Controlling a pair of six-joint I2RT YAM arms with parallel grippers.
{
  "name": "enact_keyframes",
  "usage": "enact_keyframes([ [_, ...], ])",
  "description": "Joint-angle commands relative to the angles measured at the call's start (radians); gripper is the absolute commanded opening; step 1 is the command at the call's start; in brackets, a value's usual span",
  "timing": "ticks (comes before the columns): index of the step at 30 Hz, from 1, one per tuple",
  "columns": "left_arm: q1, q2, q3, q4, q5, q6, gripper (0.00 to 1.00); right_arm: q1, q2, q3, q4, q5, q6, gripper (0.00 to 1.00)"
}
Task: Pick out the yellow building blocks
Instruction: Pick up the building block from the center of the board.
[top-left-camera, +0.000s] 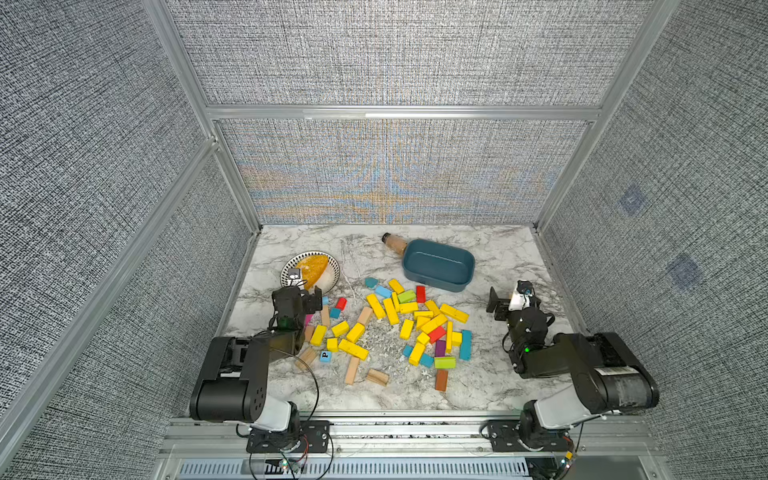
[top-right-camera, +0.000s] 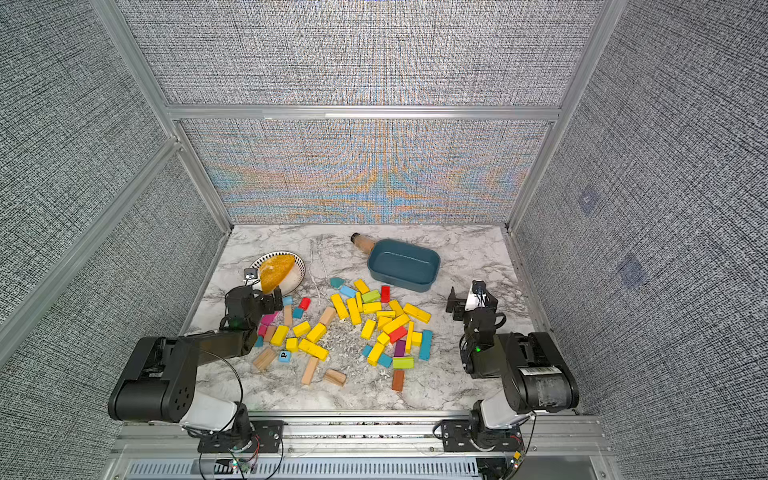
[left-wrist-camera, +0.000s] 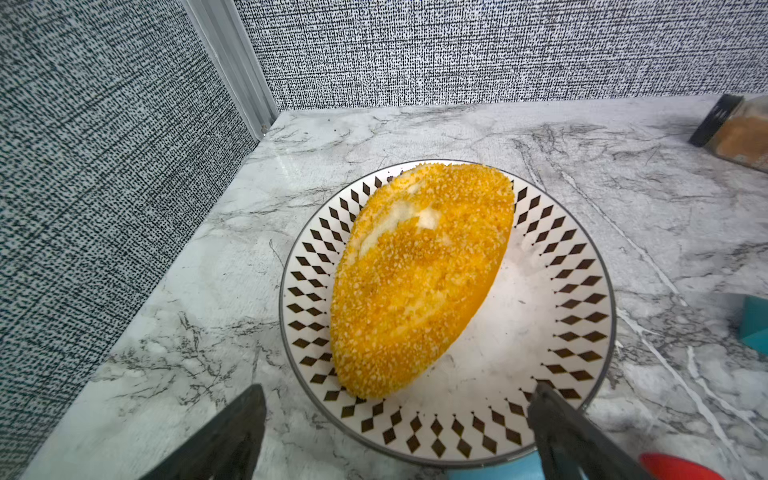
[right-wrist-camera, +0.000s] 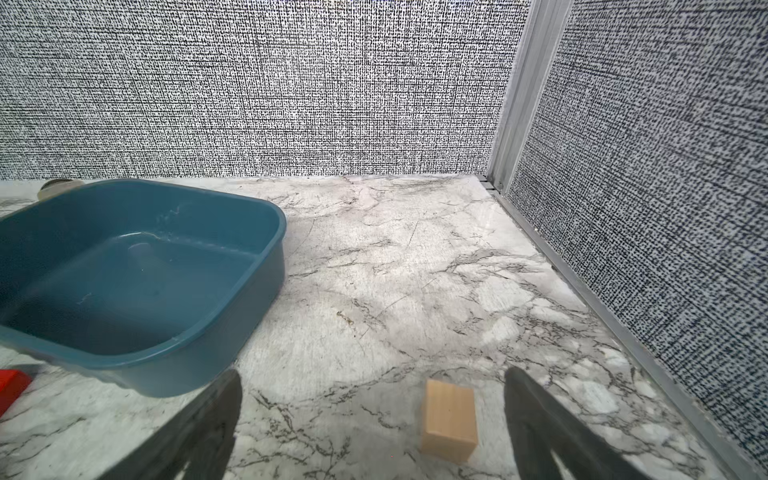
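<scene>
The yellow building blocks lie loose on the marble table among blocks of other colours. In both top views one group (top-left-camera: 432, 322) (top-right-camera: 395, 322) sits right of centre, and a smaller group (top-left-camera: 355, 332) (top-right-camera: 316, 332) sits left of centre. Neither wrist view shows any yellow block. My left gripper (top-left-camera: 312, 300) (top-right-camera: 275, 300) (left-wrist-camera: 399, 388) is open and empty at the left edge of the spread, over the near rim of a patterned plate. My right gripper (top-left-camera: 496, 305) (top-right-camera: 455, 303) (right-wrist-camera: 374, 374) is open to the right of the blocks. A pale wood block (right-wrist-camera: 449, 419) lies on the table between its fingers, untouched.
The plate (top-left-camera: 318, 254) (left-wrist-camera: 561, 291) holds a breaded orange piece of food (top-left-camera: 311, 268) (left-wrist-camera: 419, 282). An empty teal tub (top-left-camera: 436, 246) (top-right-camera: 405, 244) (right-wrist-camera: 249, 332) stands at the back, with a brown bottle (top-left-camera: 395, 243) (left-wrist-camera: 735, 133) lying at its left. Pale shavings (top-left-camera: 382, 343) litter the middle.
</scene>
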Motion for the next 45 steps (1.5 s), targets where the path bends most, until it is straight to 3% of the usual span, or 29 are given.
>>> enact_keyframes([
  [1,-0.001,0.0,0.015,-0.002,0.076,0.036,0.99,0.002,-0.002,0.005,0.021,0.009,0.001,0.98],
  [20,0.001,-0.007,0.014,0.001,0.09,0.036,0.99,0.001,-0.047,-0.014,0.032,0.047,0.011,0.98],
  [23,0.0,-0.096,0.071,-0.18,0.168,0.079,0.99,0.011,-0.157,0.048,-0.187,0.043,-0.015,0.98],
  [26,-0.001,-0.164,0.187,-0.467,0.096,0.053,0.99,0.016,-0.257,0.12,-0.406,0.106,0.02,0.98],
  [32,-0.001,-0.314,0.148,-0.455,0.063,-0.054,0.99,0.016,-0.411,0.18,-0.682,0.119,0.211,0.98],
  [37,-0.001,-0.344,0.256,-0.638,0.035,-0.133,0.99,0.02,-0.418,0.33,-1.019,-0.016,0.315,0.96],
  [45,0.0,-0.352,0.318,-0.783,0.16,-0.249,0.99,0.168,-0.367,0.485,-1.333,-0.1,0.382,0.91],
])
